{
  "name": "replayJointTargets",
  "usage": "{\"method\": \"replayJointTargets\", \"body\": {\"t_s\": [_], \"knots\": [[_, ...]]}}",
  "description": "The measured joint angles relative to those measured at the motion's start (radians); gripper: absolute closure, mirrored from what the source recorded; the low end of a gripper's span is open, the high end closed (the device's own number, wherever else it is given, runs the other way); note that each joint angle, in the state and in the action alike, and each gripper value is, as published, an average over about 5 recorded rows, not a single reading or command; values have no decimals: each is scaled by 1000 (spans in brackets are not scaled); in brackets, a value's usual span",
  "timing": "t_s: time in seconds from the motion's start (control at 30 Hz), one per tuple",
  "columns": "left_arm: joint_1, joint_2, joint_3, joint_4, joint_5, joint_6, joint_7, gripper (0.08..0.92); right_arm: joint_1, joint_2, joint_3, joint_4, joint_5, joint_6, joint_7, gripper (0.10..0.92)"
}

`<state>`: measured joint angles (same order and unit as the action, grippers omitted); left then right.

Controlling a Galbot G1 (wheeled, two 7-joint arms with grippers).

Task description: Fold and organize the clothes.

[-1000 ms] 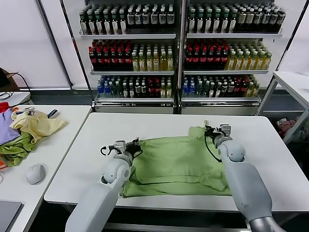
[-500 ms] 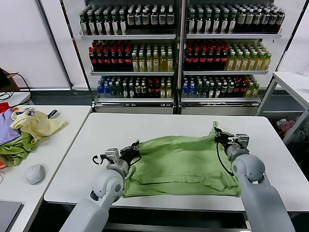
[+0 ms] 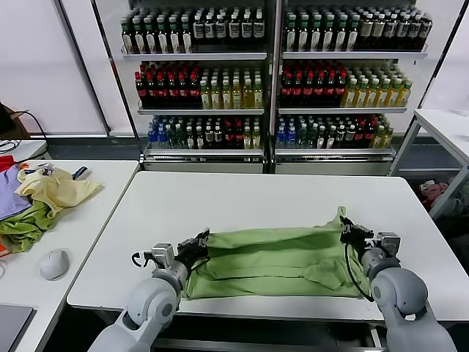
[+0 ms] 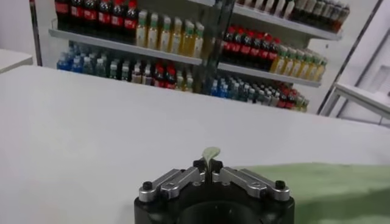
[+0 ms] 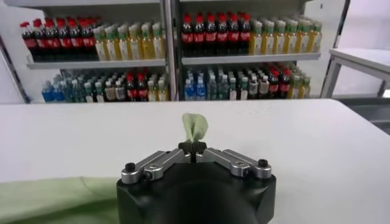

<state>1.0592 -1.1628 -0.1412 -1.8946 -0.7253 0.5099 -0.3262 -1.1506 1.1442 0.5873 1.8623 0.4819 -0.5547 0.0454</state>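
T-shirt: we see plain light green, no print showing.
Table: we see white.
Left gripper: we see black body, silver fingers, a light green scrap between them.
Right gripper: we see the same black and silver, a green tip above.
Side garments: we note pale yellow, darker green, purple.
Mouse: we see grey.
Bottles: we see red, yellow, green, blue rows.

No text, label or number can be read anywhere in these views.
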Motion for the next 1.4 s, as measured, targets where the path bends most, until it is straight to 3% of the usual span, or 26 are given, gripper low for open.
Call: {"method": "replayJointTargets", "body": {"t_s": [0.17,0.33,0.6,0.93,1.13,1.27,1.4], "knots": [[18,5,6,-5,35,10,12,903,-23,9,1,5,-18,-11,9,911],[31,4,10,0,91,22,20,866,-41,20,-2,7,-42,-11,7,801],[68,-18,-4,-23,194,9,4,637,-79,26,12,37,-68,10,6,568],[158,-98,0,-48,341,-39,-73,352,-129,29,35,78,-90,33,0,270],[185,-139,-2,-36,392,-50,-120,201,-154,31,40,99,-104,45,-9,204],[199,-163,-5,-22,404,-55,-150,207,-167,31,45,111,-114,51,-13,203],[219,-183,-3,-12,408,-62,-166,312,-179,29,51,122,-120,56,-15,202]]}}
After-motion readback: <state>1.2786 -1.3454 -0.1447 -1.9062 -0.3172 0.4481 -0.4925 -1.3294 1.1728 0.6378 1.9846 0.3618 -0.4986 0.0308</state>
